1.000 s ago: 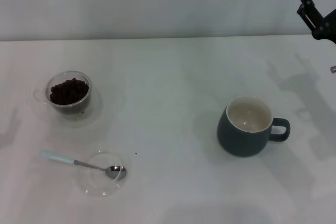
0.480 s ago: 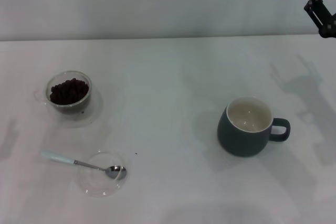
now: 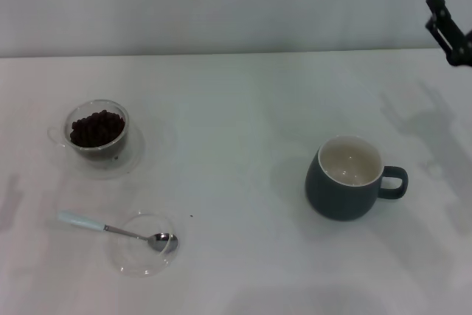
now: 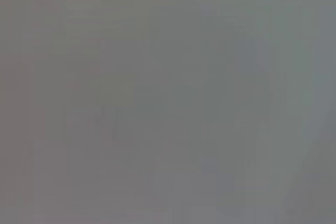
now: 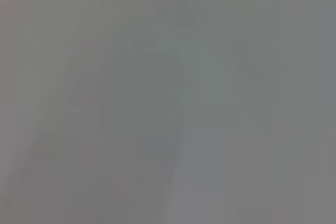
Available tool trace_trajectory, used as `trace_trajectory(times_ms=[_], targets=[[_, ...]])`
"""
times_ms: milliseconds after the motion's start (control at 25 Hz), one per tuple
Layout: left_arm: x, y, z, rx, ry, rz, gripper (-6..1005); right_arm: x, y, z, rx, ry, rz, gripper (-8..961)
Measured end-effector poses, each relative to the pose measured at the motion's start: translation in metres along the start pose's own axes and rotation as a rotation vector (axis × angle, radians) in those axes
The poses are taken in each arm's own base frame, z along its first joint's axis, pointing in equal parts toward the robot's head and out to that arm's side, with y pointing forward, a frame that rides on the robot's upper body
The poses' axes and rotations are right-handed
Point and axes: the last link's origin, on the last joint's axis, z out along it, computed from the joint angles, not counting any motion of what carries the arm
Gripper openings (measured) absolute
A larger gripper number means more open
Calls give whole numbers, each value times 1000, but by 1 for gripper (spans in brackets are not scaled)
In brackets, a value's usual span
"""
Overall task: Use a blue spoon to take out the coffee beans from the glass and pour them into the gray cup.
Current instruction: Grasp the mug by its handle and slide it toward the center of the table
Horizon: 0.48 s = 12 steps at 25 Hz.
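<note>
1. nearest, on the robot's left: blue spoon (image 3: 110,229) lying untouched, pale handle out on the tabletop (image 3: 236,108), silver bowl resting inside a shallow clear dish (image 3: 145,243). risk here: a low, thin handle flat on the surface, easy to miss or to pinch crookedly; a nudge likely to slide the light dish along with it or flip the spoon out.
2. a tiny dark speck (image 3: 191,217) just beside the dish, too small to name.
3. right of centre: gray cup (image 3: 349,177) upright, dark blue-gray outside, cream inside, no beans visible in it, loop handle turned to the robot's right. well apart from the glass, so a long carry with a shallow loaded spoon; tilt or a jerk likely to drop beans on the way.
4. farther back on the left: glass (image 3: 96,130) on its clear saucer, thin handle to the side, coffee beans (image 3: 96,128) heaped dark inside. narrow mouth and light build; a hard push of the spoon likely to tip or drag it.
5. farthest, top right edge: right hand (image 3: 447,27) raised high, well apart from everything; cannot tell whether spread or closed. left hand out of sight; both wrist views blank grey.
</note>
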Motion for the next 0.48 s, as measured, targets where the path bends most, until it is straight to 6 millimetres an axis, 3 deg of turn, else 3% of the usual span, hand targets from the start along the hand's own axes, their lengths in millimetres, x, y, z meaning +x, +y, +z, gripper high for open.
trace_trajectory(times_ms=[480], targets=[[-1, 1, 12, -15, -4, 53, 860, 16, -3, -71, -5, 143, 120, 825]])
